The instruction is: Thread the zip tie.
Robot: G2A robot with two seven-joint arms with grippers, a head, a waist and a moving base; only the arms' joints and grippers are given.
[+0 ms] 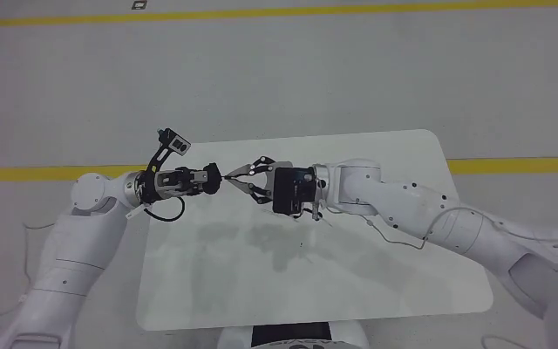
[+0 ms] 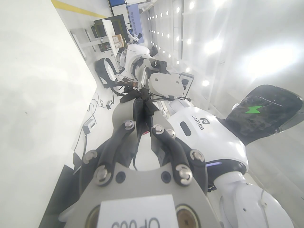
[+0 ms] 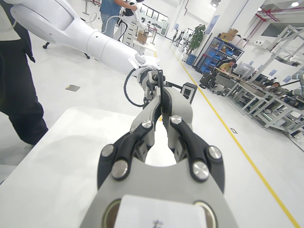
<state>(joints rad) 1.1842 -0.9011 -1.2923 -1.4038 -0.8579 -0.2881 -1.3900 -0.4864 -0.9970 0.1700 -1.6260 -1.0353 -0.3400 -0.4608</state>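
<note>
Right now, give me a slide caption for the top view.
Left gripper and right gripper meet above the table, both pinching the zip tie.

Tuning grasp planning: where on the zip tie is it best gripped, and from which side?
Probably the free stretch of the zip tie below its head: it sticks out past the right gripper. Come from the side facing that gripper.

The white table (image 1: pixel 418 262) has a smooth, plain top with rounded corners and stands on a pale grey floor (image 1: pixel 279 70). One tiny dark speck (image 1: pixel 302 245) lies near its middle (too small to identify).
</note>
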